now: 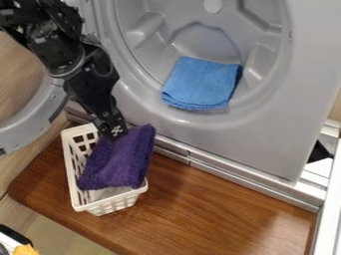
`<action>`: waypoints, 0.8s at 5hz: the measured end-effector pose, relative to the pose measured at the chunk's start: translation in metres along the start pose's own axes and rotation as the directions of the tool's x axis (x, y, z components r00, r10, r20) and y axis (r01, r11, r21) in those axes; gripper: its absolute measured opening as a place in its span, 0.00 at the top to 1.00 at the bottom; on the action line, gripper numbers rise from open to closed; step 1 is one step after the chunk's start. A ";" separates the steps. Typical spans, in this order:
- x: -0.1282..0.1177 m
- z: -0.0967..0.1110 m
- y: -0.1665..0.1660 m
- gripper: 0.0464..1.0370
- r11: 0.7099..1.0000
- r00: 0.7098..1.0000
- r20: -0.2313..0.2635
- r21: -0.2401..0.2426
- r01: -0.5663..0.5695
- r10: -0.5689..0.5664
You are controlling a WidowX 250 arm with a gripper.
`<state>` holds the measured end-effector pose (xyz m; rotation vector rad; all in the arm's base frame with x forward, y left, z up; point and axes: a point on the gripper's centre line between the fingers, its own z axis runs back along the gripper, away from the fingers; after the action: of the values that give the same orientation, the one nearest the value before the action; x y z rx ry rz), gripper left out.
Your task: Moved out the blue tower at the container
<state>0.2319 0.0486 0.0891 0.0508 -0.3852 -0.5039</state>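
The claw (pixel 114 131) meets the top of 1 purple cloth (pixel 120 158); whether it is clamped or apart, I cannot tell. That cloth lies partly in the white basket (pixel 78 180), at the claw's 6 o'clock. The blue towel (pixel 202 83) sits at its 2 o'clock, inside the washer's opening (pixel 145 63). So 0 of 1 blue towels is out; lifting and transfer to the basket seem left.

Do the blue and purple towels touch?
Apart: the camera view shows the grey washer rim between the blue towel and the purple towel.
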 end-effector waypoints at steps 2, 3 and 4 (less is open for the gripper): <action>0.005 -0.012 0.000 0.04 0.999 1.000 -0.016 -0.033 0.023 -0.023; 0.021 -0.015 0.007 0.04 0.998 0.999 0.010 -0.034 0.046 -0.045; 0.044 -0.024 0.017 0.04 0.995 0.994 0.054 -0.018 0.096 -0.094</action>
<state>0.2844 0.0414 0.0842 0.0360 -0.4310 -0.6040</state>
